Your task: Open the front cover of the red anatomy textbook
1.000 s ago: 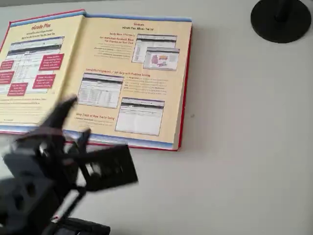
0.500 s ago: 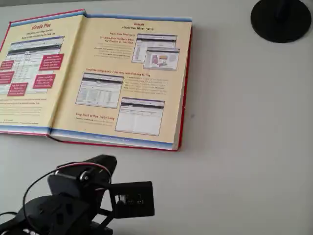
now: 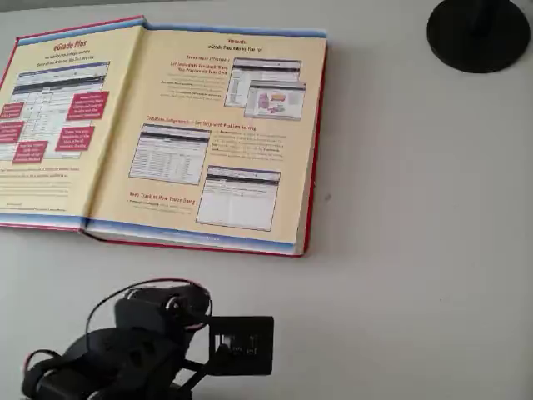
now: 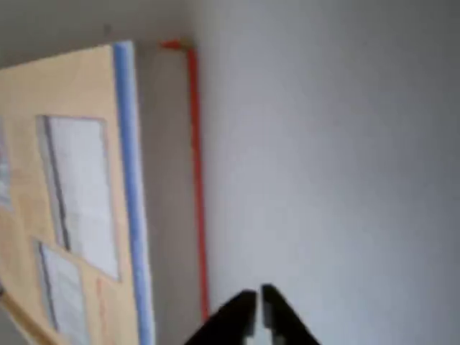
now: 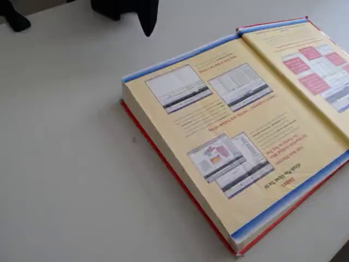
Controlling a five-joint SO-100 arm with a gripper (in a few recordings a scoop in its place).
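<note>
Arm: pulled back off the red anatomy textbook point(image 3: 208, 133) since earlier.
Gripper point(image 4: 255, 310): clenched, empty.
Front cover point(image 3: 58, 117): lies flat open, ahead of gripper.

Your overhead view cuts front cover point(image 3: 50, 117) at left edge, round black base point(image 3: 479, 33) at top. Fixed view cuts cover point(image 5: 322, 60) at right. Wrist view blurred: print on textbook point(image 4: 79, 201) unreadable, gripper point(image 4: 257, 313) cut at bottom beside book's red edge. Small print illegible everywhere.
</note>
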